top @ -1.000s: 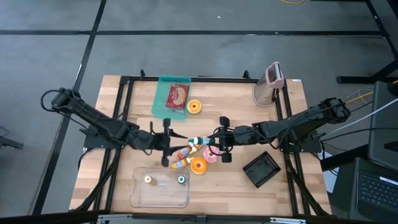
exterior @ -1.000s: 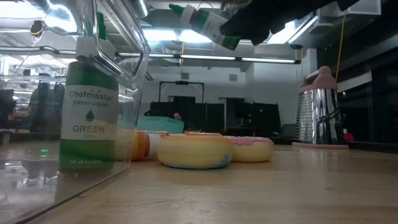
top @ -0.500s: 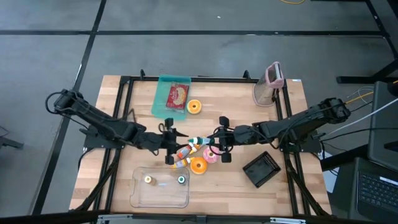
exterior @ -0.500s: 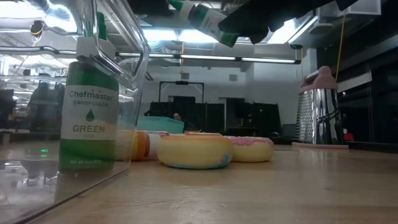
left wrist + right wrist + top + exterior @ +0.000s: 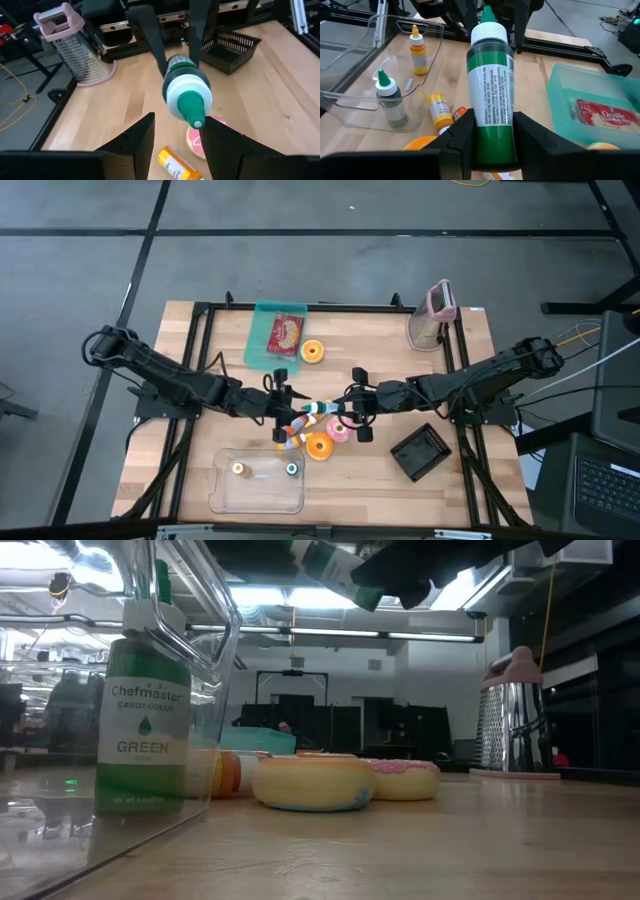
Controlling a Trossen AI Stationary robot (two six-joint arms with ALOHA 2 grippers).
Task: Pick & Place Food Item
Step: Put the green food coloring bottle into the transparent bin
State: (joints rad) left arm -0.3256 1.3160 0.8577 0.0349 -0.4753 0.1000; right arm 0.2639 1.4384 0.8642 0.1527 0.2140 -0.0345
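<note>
Since the earlier frame, our left gripper had slid across the table toward the right one, nearing the tip of the green bottle. From above, we saw our right gripper clasping that bottle at mid-table, held above the boards, cap pointing at the left gripper. Beneath lay a yellow donut, a pink donut and an orange-capped bottle. A clear bin at the near edge held two small bottles; a teal tray, a grater and a black basket stood farther off.

At table height, we saw the green bottle tilted high overhead in the right gripper, above the yellow donut and pink donut.

Past our left wrist, the fingers stood spread and empty, the bottle's green cap just ahead between them, not touching.

Past our right wrist, the fingers were clenched on the green bottle's lower body.
</note>
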